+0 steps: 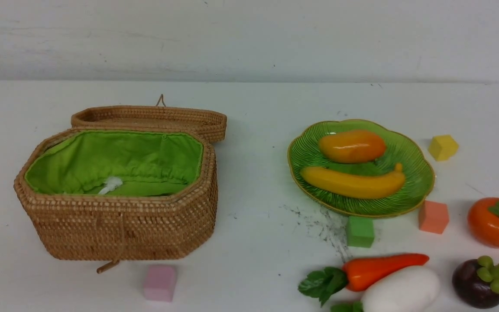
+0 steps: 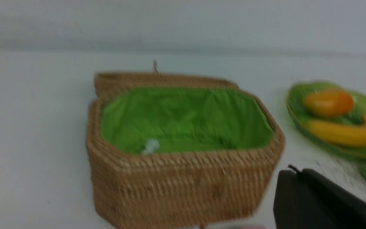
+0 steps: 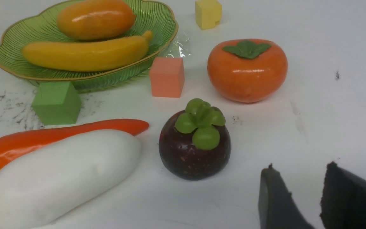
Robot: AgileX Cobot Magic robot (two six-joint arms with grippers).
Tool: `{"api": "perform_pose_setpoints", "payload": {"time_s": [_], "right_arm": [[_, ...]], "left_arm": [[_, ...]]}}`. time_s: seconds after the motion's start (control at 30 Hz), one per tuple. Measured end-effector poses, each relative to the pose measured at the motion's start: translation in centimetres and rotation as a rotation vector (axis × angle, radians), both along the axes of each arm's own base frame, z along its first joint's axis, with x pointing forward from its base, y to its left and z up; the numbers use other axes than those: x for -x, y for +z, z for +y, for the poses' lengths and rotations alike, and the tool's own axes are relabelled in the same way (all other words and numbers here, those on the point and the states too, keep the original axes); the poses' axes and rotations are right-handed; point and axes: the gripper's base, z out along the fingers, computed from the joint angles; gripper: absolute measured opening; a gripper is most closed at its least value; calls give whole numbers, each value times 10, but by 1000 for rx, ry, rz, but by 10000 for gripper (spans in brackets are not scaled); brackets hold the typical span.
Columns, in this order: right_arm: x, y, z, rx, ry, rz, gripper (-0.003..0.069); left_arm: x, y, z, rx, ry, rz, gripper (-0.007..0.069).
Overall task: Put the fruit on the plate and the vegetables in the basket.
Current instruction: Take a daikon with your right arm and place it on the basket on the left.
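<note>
Front view takes in a white table (image 1: 249, 108) that runs back to a plain pale wall (image 1: 249, 39), the surface marked by grey scuffs (image 1: 323, 225) just ahead of the plate. On the left stands the basket (image 1: 119, 229), its long axis left to right, with the lid (image 1: 150, 117) thrown back behind it and the green lining (image 1: 119, 160) bare except for a small white tuft (image 1: 111, 185). Well apart on the right sits the plate (image 1: 310, 151). It carries the banana (image 1: 353, 182), lying left to right with its stem end upturned at the right, and behind it the mango (image 1: 352, 146), lying the same way. At the near right edge the radish (image 1: 401, 290) and carrot (image 1: 379, 268) lie side by side and touching, with leaves to the left and tips to the right, the carrot on the far side. The persimmon (image 1: 492, 225) sits upright, calyx up, on the table right of the plate. Nearer is the mangosteen (image 1: 477, 284), also green top up (both fruits off the plate). Foam cubes dot the table: a yellow cube (image 1: 442, 147), a salmon cube (image 1: 433, 216) and a green cube (image 1: 360, 232) around the plate, and a pink cube (image 1: 159, 282) in front of the basket. The left gripper (image 2: 297, 173) is closed on nothing, high above the table, well short of the basket. The right gripper (image 3: 300, 168) has its fingers narrowly parted and empty, above the table, short of the mangosteen.
</note>
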Motion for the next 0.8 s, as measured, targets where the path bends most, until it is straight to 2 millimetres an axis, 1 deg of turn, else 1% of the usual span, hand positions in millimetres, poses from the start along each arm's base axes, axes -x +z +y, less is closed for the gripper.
{"api": "perform_pose_setpoints", "payload": {"time_s": [0.03, 0.07, 0.1, 0.13, 0.17, 0.2, 0.23, 0.27, 0.3, 0.33, 0.43, 0.53, 0.6, 0.63, 0.67, 0.8], "right_arm": [[0, 0, 0, 0, 0, 0, 242], [0, 0, 0, 0, 0, 0, 242], [0, 0, 0, 0, 0, 0, 242], [0, 0, 0, 0, 0, 0, 242], [0, 0, 0, 0, 0, 0, 242], [0, 0, 0, 0, 0, 0, 242], [0, 0, 0, 0, 0, 0, 242], [0, 0, 0, 0, 0, 0, 242], [0, 0, 0, 0, 0, 0, 242], [0, 0, 0, 0, 0, 0, 242], [0, 0, 0, 0, 0, 0, 242], [0, 0, 0, 0, 0, 0, 242], [0, 0, 0, 0, 0, 0, 242], [0, 0, 0, 0, 0, 0, 242], [0, 0, 0, 0, 0, 0, 242], [0, 0, 0, 0, 0, 0, 242]], "left_arm": [[3, -4, 2, 0, 20, -25, -13], [4, -14, 5, -6, 70, -82, -13], [6, -17, 6, -11, 94, -99, -13], [8, -27, 9, -35, 145, -120, -13], [10, -35, 12, -55, 188, -121, -13], [9, -37, 12, -59, 196, -116, -13], [11, -47, 15, -78, 256, -109, -13], [12, -53, 17, -84, 294, -100, -13], [11, -64, 18, -93, 329, -69, -13], [11, -71, 19, -99, 343, -52, -13], [7, -98, 20, -106, 353, 40, -13], [3, -130, 19, -30, 356, 149, -13], [2, -146, 18, 28, 365, 205, -13], [1, -151, 17, 47, 369, 218, -13], [1, -151, 17, 48, 369, 219, -13], [1, -150, 19, -14, 376, 196, -13]]}}
